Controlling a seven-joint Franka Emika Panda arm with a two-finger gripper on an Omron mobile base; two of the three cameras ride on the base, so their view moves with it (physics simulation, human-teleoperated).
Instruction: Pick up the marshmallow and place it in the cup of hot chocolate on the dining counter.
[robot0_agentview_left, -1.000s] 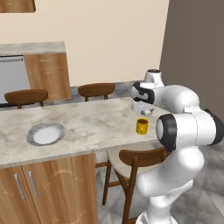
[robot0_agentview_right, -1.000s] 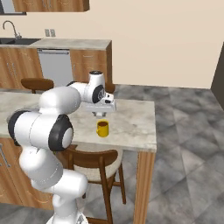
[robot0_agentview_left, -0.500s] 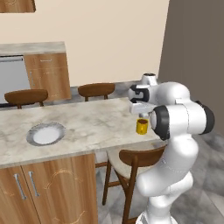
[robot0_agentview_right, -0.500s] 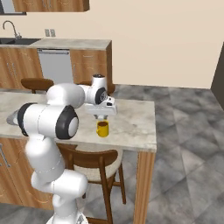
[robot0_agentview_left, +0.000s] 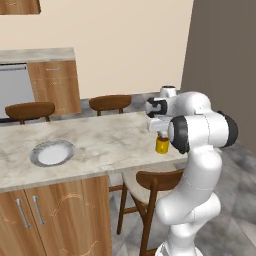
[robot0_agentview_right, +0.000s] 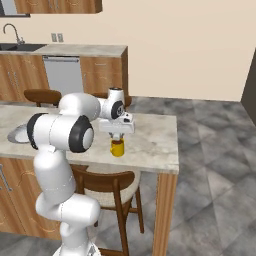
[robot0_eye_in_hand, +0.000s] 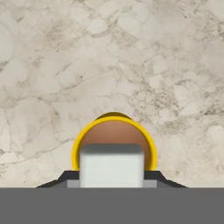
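The gripper (robot0_eye_in_hand: 112, 183) pinches the marshmallow (robot0_eye_in_hand: 112, 166) directly over the cup (robot0_eye_in_hand: 114, 139), at the view's 6 o'clock, so a release should drop it in. The cup stands near the counter (robot0_agentview_right: 150, 145) end.

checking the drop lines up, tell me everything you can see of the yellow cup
The cup is a small yellow cylinder standing upright on the marble counter, near its end by the arm. The hand view looks down into its round rim at a brown filling. The gripper hangs right above it, shut on the white marshmallow, which covers the near part of the opening. Whether anything but the counter touches it cannot be told.
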